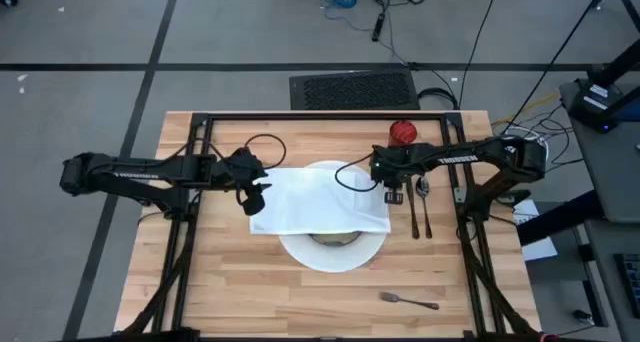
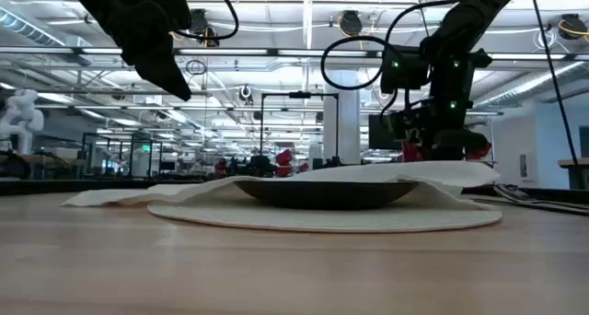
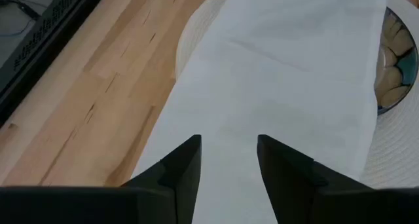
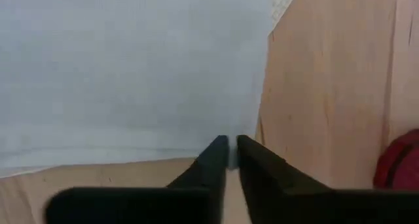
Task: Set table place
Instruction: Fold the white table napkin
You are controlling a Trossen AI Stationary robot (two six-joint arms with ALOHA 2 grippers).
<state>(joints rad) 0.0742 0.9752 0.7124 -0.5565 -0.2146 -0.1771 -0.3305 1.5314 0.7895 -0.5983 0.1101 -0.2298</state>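
Observation:
A white napkin (image 1: 315,204) lies spread over the grey-green bowl (image 1: 335,240) and the round white plate (image 1: 335,257) in the middle of the table. Its left end rests on the wood. My left gripper (image 3: 229,142) hangs open above the napkin's left part, well clear of it in the low view. My right gripper (image 4: 232,140) is shut at the napkin's right far corner. A red cup (image 1: 403,132) stands at the far right. Two pieces of cutlery (image 1: 418,208) lie right of the plate, and a fork (image 1: 408,301) lies near the front right. My right gripper has the napkin's edge beside its right far corner (image 4: 216,129) between its two fingertips, coming from above. One layer or several, I cannot tell. In the low view this end of the napkin (image 2: 465,170) stays raised above the plate, and the rest lies over the bowl.
The black frame rails (image 1: 320,115) run along the far edge and down both sides of the table. Bare wood (image 1: 250,292) lies in front of the plate and at the near left.

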